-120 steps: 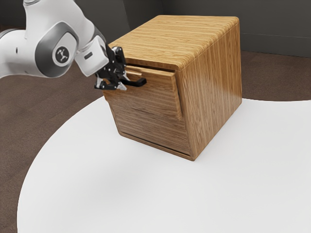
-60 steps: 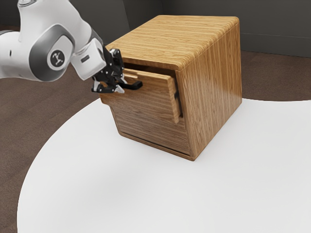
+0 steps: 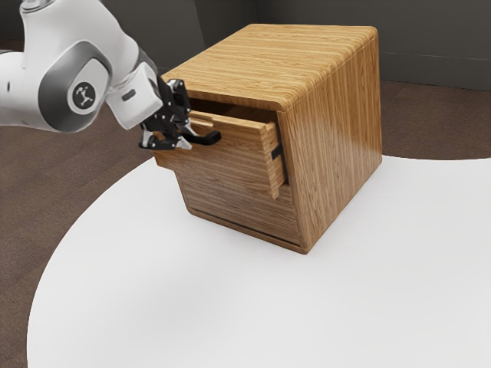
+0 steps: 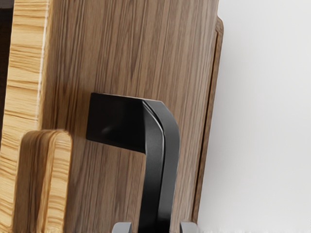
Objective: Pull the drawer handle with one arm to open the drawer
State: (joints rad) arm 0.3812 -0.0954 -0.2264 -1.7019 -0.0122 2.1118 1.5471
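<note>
A wooden cabinet (image 3: 322, 92) stands on the white table (image 3: 230, 307). Its upper drawer (image 3: 230, 157) sticks partly out of the front, toward the exterior view's left, with a dark gap showing along its side. A black handle (image 3: 201, 139) is fixed to the drawer front. My gripper (image 3: 173, 138) is shut on that handle, coming in from the exterior view's left. In the wrist view the handle's black bar (image 4: 158, 165) runs down the drawer front (image 4: 121, 58) toward my hand, with a finger pad (image 4: 121, 227) on either side of it.
A lower panel (image 3: 238, 203) of the cabinet sits flush beneath the drawer. The round white table spreads wide in front and to the exterior view's right. Dark floor (image 3: 61, 169) lies beyond the table edge, under my arm.
My gripper has moved toward the exterior view's left with the handle held, and the drawer has slid further out of the cabinet.
</note>
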